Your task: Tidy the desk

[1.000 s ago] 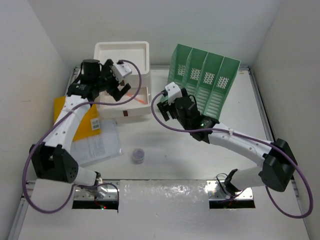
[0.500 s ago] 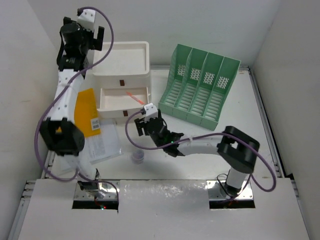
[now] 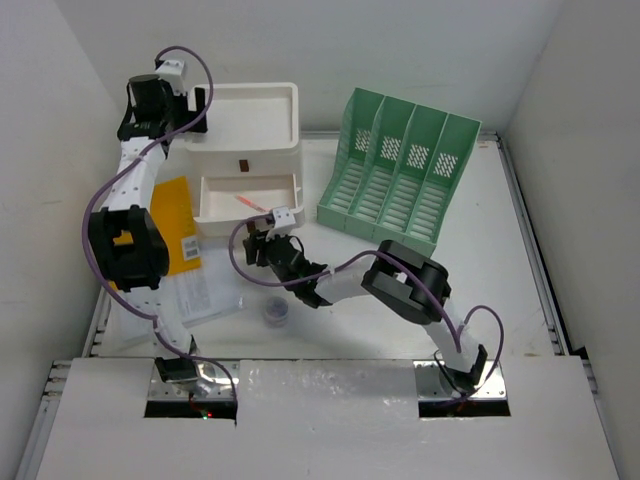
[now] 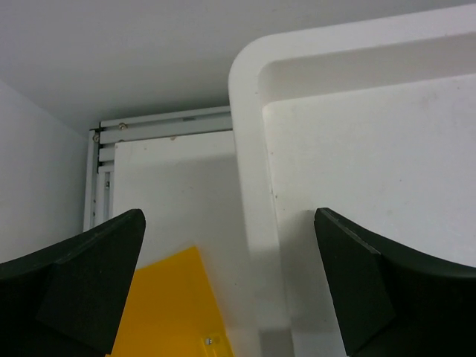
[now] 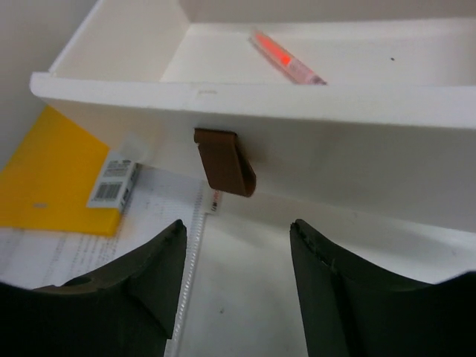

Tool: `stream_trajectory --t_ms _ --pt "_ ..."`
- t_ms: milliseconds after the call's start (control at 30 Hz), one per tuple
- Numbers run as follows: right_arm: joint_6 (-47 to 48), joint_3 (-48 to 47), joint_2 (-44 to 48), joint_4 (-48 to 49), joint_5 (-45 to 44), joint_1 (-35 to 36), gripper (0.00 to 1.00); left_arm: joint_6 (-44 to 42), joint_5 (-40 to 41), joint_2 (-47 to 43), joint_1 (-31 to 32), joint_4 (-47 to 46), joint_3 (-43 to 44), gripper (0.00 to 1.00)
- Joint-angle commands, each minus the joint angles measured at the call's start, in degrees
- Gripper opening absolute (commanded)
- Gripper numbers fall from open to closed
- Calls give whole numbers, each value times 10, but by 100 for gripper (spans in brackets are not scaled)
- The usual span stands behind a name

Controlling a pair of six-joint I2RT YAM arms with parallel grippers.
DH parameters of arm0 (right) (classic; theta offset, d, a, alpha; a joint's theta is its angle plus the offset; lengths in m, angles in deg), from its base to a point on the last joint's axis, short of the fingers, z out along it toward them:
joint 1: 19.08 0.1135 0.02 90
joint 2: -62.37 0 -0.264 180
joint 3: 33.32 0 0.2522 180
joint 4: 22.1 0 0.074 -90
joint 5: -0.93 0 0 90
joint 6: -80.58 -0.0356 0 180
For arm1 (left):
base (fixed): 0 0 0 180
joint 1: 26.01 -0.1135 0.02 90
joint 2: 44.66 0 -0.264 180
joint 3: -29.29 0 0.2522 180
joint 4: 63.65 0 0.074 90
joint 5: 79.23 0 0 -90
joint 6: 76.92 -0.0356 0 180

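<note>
**Facing the open drawer, both grippers empty**

From the top camera I see the desk [image 3: 480,260] stretching white from wall to wall under everything, with its metal rails along the sides. A white drawer box [image 3: 250,120] stands at its far left, and a green file rack [image 3: 400,170] stands just to the right of the box.

My right gripper [image 5: 236,227] sits low in front of the pulled-out drawer [image 3: 245,195]. Its fingers are moderately parted and hold nothing. Through its wrist camera the brown handle [image 5: 223,160] hangs just ahead of the gap, untouched. A pink pen [image 5: 286,56] lies inside the drawer.

My left gripper [image 4: 229,223] is raised over the box's far left corner with its jaws spread wide and empty. The box's rim runs between them in the wrist view.

A yellow folder [image 3: 170,215] lies left of the box, overlapping some printed papers [image 3: 205,290]. A small round container [image 3: 276,312] rests near the papers, just below the right gripper in the top view.
</note>
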Motion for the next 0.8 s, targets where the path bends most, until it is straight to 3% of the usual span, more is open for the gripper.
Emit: stream_trajectory --t_ms 0,200,367,467,567,700,767 --pt "-44 -31 -2 87 22 -24 55 26 -8 -7 0 -21 -20 96" --pt "-80 -53 -27 128 55 -60 43 47 -28 24 -1 5 -18 83" --pt "-74 -97 -46 119 60 -70 41 50 -76 43 -4 27 -20 55" --pt "-78 -104 -53 136 45 -76 34 50 -104 48 -10 36 -27 34" --pt "-79 -101 -54 145 32 -79 29 48 -119 56 -14 45 -24 24" --pt "-71 -106 -55 149 12 -81 12 47 -118 68 -21 52 -7 3" --pt "-59 -120 -60 149 11 -84 3 43 -127 74 -21 64 4 0"
